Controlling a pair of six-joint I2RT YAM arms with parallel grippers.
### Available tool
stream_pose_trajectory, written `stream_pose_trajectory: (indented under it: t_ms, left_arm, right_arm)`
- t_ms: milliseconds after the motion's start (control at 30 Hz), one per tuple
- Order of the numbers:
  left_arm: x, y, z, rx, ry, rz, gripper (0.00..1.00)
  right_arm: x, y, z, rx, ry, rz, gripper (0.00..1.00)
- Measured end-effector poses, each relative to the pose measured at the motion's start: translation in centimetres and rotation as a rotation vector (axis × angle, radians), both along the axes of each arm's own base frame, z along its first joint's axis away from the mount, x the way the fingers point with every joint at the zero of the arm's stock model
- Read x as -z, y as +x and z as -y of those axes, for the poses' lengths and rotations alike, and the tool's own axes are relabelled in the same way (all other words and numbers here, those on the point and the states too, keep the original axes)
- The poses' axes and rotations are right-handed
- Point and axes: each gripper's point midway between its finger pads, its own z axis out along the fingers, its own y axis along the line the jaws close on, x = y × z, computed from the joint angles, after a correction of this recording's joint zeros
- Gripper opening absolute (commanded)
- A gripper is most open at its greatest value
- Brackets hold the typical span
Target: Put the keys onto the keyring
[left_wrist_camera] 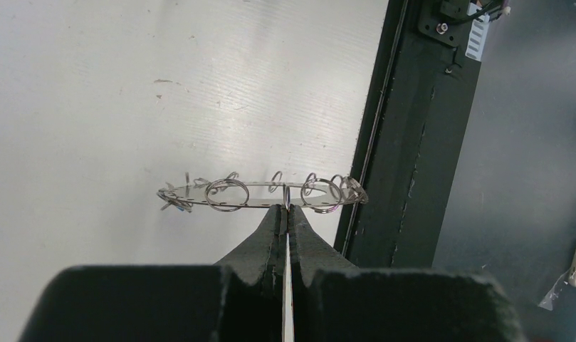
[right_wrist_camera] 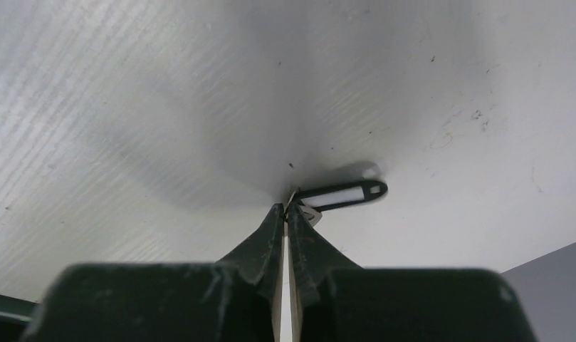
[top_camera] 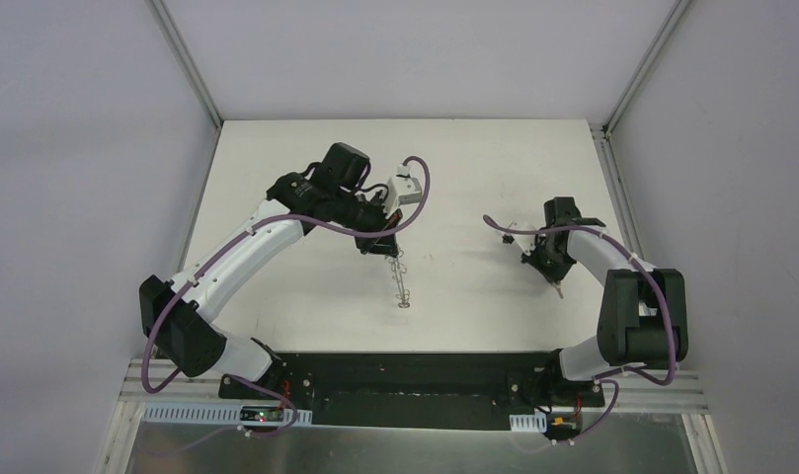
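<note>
My left gripper is shut on one small wire loop of the keyring, a flat grey metal ring with wire loops round its edge. The keyring hangs from it above the table's middle, edge-on in the top view. A speck of blue shows at the ring's left edge, too small to identify. My right gripper is down at the table on the right, its tips pinched on the silver part of a key whose black head has a white insert and lies flat just beyond the fingertips.
The white table is walled by grey panels with metal posts at the back corners. The black base rail runs along the near edge, close behind the hanging ring in the left wrist view.
</note>
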Motion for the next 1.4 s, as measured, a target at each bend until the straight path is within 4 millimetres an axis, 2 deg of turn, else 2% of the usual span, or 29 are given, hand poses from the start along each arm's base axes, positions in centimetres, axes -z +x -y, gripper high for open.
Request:
stream_pose_trajectory:
  t_ms: [100,300,467,500,567,700,900,1000,1067,1267,1400]
  left_arm:
    - [0.1,0.0,0.0,0.002,0.004,-0.002,0.0]
    - [0.2,0.0,-0.1,0.004,0.01,-0.008,0.0]
    - [0.1,0.4,0.2,0.018,0.012,0.006,0.0]
    - [0.1,0.5,0.3,0.022,0.012,0.008,0.0]
    - [0.1,0.5,0.4,0.04,0.007,0.018,0.0]
    - [-0.3,-0.1,0.8,0.095,-0.027,0.027,0.0]
    - [-1.6,-0.6,1.6,0.169,-0.089,0.047,0.0]
    - [-2.1,-0.5,1.8,0.198,-0.106,0.075,0.0]
    - [-2.2,-0.4,1.8,0.221,-0.107,0.104,0.0]
    - [-2.4,-0.6,1.5,0.311,-0.095,0.194,0.0]
    - [-2.2,-1.1,1.6,0.39,-0.087,0.26,0.0]
  right_arm:
    - [-0.5,0.3,-0.6,-0.003,0.032,0.001,0.0]
    - [-2.4,1.1,-2.7,-0.001,0.145,0.004,0.0]
    - [-6.4,2.3,-6.5,0.0,0.344,0.032,0.0]
    - [-6.7,2.3,-6.9,-0.003,0.358,0.035,0.0]
    - [-8.2,2.4,-8.9,-0.014,0.442,0.045,0.0]
    - [-11.1,1.6,-12.9,-0.046,0.609,0.046,0.0]
    - [-17.6,0.9,-19.7,-0.129,0.887,0.063,0.0]
    - [-20.5,-0.1,-23.1,-0.197,1.009,0.044,0.0]
    - [-21.7,-1.1,-24.7,-0.229,1.072,0.008,0.0]
    - [-24.0,-3.9,-27.8,-0.28,1.204,-0.119,0.0]
    - [-25.3,-5.1,-29.2,-0.311,1.268,-0.179,0.0]
